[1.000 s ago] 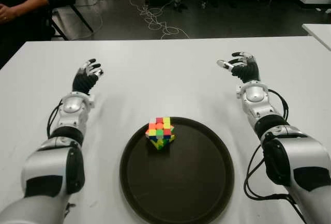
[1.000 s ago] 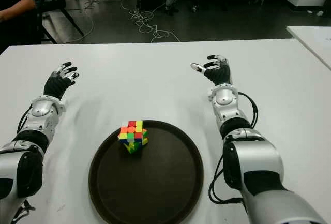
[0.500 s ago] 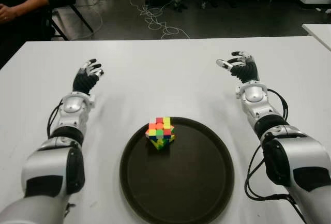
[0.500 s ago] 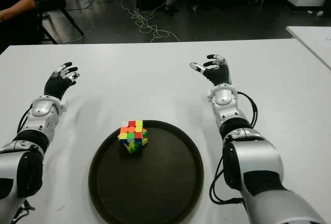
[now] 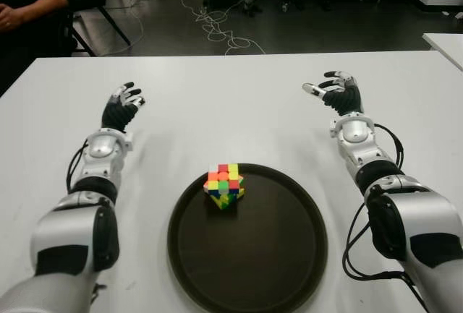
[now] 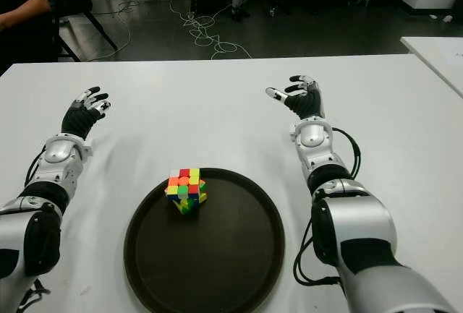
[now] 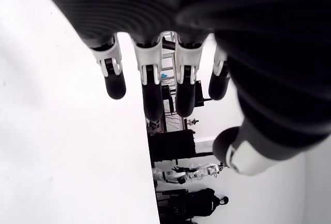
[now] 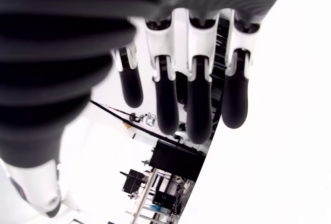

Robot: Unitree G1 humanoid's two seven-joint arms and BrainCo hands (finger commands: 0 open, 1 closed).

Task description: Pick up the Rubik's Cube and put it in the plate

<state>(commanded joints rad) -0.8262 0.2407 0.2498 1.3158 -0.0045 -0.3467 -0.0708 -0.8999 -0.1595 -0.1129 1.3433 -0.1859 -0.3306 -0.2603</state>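
Far out over the white table (image 5: 239, 103), well beyond the plate: left hand (image 5: 121, 106) with fingers loosely spread and nothing between them, confirmed by the left wrist view, where bare fingertips (image 7: 115, 86), table and the room beyond show. Same on the other side: right hand (image 5: 334, 92) open, palm empty, fingers (image 8: 199, 118) hanging relaxed in its own wrist view. Both well apart from the cube, one off to each side.

Between the forearms, nearer the body: Rubik's Cube (image 5: 223, 185) sitting inside the dark round plate (image 5: 289, 255), close to the far-left part of the rim, slightly turned so one corner faces forward. By the look of it, task as good as finished, nothing left to carry.

Main risks from here, as a judgement only: pulling either arm back low and sweeping a forearm or elbow across the rim, shifting the plate or knocking the cube out over the near edge. Cube's place so close to the rim leaves little margin; a small jolt could tip it onto the table. Loose black cable (image 5: 352, 248) beside the right arm also near the plate, liable to snag or drag on it.
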